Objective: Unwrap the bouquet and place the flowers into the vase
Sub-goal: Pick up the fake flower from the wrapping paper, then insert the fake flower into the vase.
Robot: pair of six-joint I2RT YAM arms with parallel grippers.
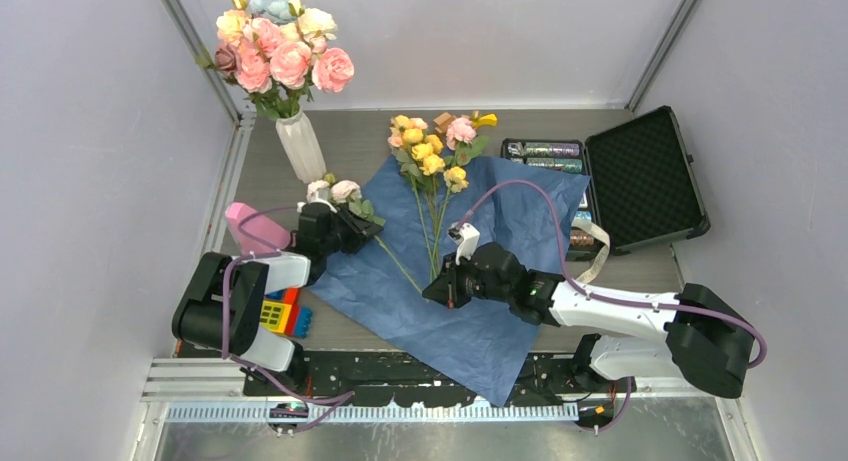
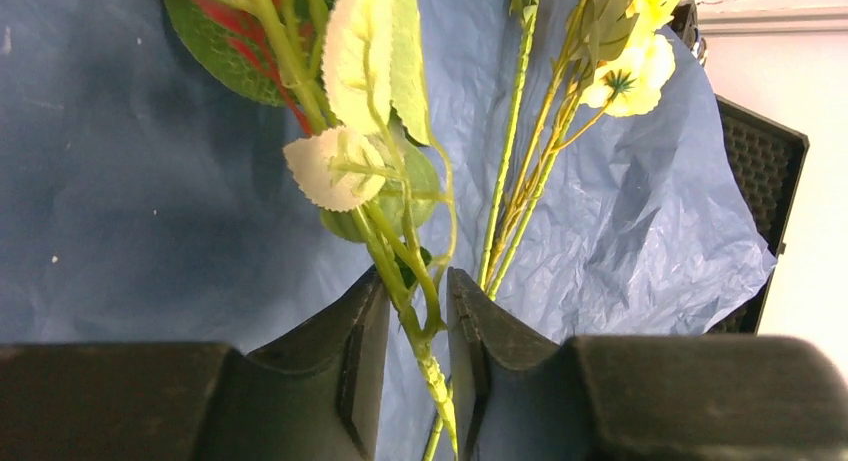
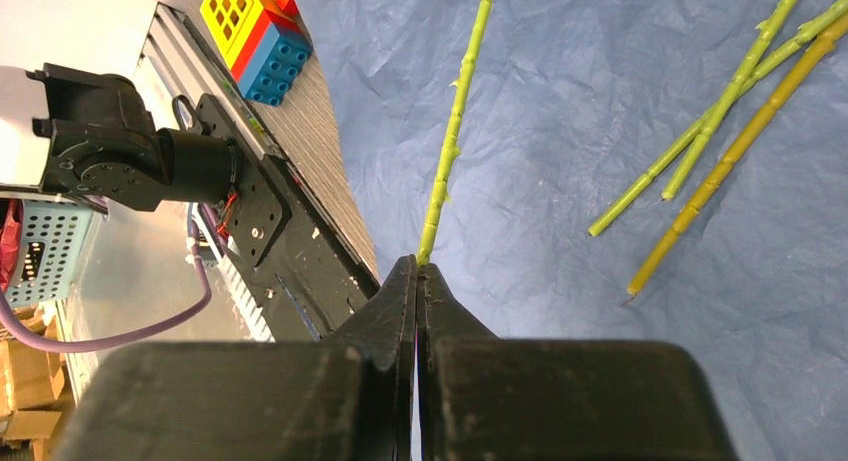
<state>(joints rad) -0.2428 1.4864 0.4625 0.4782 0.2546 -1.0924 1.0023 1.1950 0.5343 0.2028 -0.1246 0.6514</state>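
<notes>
Robot lab enclosure; plain grey panel walls [image 1: 90, 131]; aluminium frame posts [image 1: 193, 41]; slotted mounting rail [image 1: 400, 411].

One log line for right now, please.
wrap spread flat | left gripper open astride a rose stem | right gripper shut at stem end, grip unclear | vase upright, far left

Far left: large pink, white and pale-blue blooms [image 1: 280, 46]. Left edge of the surface [image 1: 352, 141]: pink cone-shaped block [image 1: 248, 227], coloured toy bricks [image 1: 284, 314] just nearer. Right: open black case [image 1: 645, 176], foam-lined lid.
</notes>
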